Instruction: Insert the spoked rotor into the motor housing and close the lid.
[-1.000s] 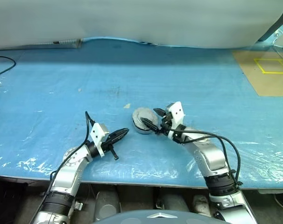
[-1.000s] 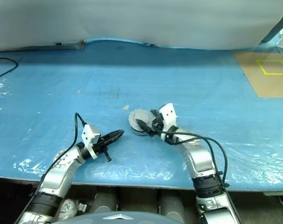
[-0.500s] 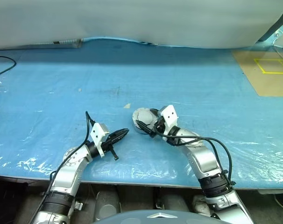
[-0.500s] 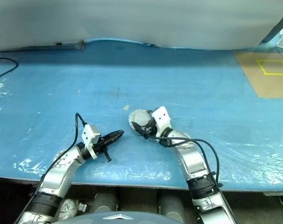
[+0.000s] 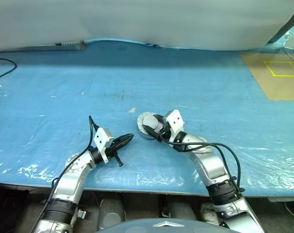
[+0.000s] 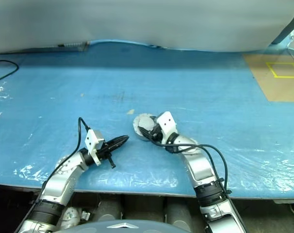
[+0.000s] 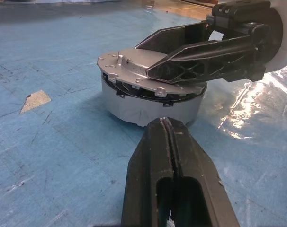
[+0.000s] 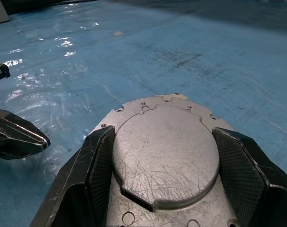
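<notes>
Lid (image 7: 143,64) tilted atop housing (image 7: 148,106) near middle of blue table (image 5: 210,82), one edge raised. Right gripper (image 8: 165,156) straddling lid, fingers (image 8: 94,170) at opposite edges. Left gripper (image 7: 169,142) fully closed, holding nothing, just beside housing.

Looked like a robotics lab or test workshop: a wide worktop (image 5: 50,97) was wrapped in crinkled blue plastic sheeting, backed by a plain grey-white curtain (image 5: 147,22). A loose black cable (image 5: 4,65) trailed at the left edge, and a brown board (image 5: 273,77) marked with a yellow tape square (image 5: 283,68) sat at the far right corner.
</notes>
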`<state>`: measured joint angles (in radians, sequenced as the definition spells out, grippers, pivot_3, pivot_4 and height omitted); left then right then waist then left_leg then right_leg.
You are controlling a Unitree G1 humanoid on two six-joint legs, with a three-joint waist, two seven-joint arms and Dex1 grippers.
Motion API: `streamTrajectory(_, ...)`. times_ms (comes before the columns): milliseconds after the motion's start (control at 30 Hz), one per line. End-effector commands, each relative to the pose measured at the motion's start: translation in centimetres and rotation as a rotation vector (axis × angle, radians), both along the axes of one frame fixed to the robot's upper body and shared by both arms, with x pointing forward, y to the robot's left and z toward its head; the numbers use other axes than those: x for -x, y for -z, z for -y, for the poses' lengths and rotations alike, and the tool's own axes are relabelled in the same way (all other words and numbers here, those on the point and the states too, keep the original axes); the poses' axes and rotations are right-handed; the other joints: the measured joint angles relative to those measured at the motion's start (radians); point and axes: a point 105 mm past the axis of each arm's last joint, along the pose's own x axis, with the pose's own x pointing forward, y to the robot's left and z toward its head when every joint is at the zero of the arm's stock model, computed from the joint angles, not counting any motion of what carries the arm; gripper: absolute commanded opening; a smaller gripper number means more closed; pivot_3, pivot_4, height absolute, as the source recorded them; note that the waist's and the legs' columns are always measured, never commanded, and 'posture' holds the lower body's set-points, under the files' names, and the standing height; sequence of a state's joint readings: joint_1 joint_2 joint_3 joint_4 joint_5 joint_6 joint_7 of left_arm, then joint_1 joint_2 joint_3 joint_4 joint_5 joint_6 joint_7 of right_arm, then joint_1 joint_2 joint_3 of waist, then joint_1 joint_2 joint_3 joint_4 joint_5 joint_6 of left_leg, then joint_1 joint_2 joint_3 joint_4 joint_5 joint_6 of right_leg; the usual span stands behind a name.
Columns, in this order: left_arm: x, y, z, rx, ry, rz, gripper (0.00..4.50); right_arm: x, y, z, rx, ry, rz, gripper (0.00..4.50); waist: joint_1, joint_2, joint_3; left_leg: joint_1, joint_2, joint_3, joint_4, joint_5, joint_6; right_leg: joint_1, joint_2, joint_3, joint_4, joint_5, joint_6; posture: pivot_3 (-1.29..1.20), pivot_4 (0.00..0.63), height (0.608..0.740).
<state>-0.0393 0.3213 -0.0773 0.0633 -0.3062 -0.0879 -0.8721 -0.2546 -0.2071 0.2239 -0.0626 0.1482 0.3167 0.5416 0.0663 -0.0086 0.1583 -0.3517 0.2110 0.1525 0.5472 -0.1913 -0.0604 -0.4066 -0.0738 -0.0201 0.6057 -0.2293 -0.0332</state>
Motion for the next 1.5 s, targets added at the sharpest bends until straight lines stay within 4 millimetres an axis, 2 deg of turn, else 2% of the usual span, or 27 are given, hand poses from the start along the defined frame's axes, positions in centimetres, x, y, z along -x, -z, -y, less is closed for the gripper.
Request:
streamTrajectory(33, 0.1, -0.8, 0.0, -0.005, 0.011, 0.042, 0.0, 0.1, -2.7, -0.4, -0.027, -0.024, 0.084, 2.93, 0.0, 0.0, 0.0, 0.0, 0.0, 0.0, 0.0, 0.0, 0.0, 0.0, 0.0, 0.0, 0.0, 0.0, 0.0, 0.0, 0.15, 0.74)
streamTrajectory(333, 0.0, -0.8, 0.0, -0.007, 0.015, 0.038, 0.0, 0.8, -2.4, -0.8, 0.077, -0.094, 0.06, 2.93, 0.0, 0.0, 0.0, 0.0, 0.0, 0.0, 0.0, 0.0, 0.0, 0.0, 0.0, 0.0, 0.0, 0.0, 0.0, 0.0, 0.15, 0.74)
streamTrajectory(633, 0.0, -0.8, 0.1, -0.008, 0.016, 0.04, 0.0, -0.2, -1.6, 0.3, 0.133, -0.066, 0.058, 2.93, 0.0, 0.0, 0.0, 0.0, 0.0, 0.0, 0.0, 0.0, 0.0, 0.0, 0.0, 0.0, 0.0, 0.0, 0.0, 0.0, 0.15, 0.74)
streamTrajectory(1267, 0.1, -0.5, 0.0, 0.002, 0.007, 0.032, 0.0, -0.2, -0.3, -0.1, 0.187, -0.063, 0.063, 2.93, -0.001, 0.0, 0.0, 0.001, 0.0, 0.0, 0.0, 0.0, 0.0, 0.0, 0.0, 0.0, 0.001, 0.0, 0.0, 0.0, 0.15, 0.74)
streamTrajectory(1500, 0.1, -0.4, 0.1, 0.005, 0.01, 0.029, 0.0, -0.1, 0.8, 0.0, 0.237, -0.062, 0.025, 2.93, -0.002, 0.0, 0.0, 0.002, 0.0, 0.0, 0.001, 0.0, 0.0, 0.001, 0.0, 0.0, 0.001, 0.0, 0.0, 0.0, 0.15, 0.74)
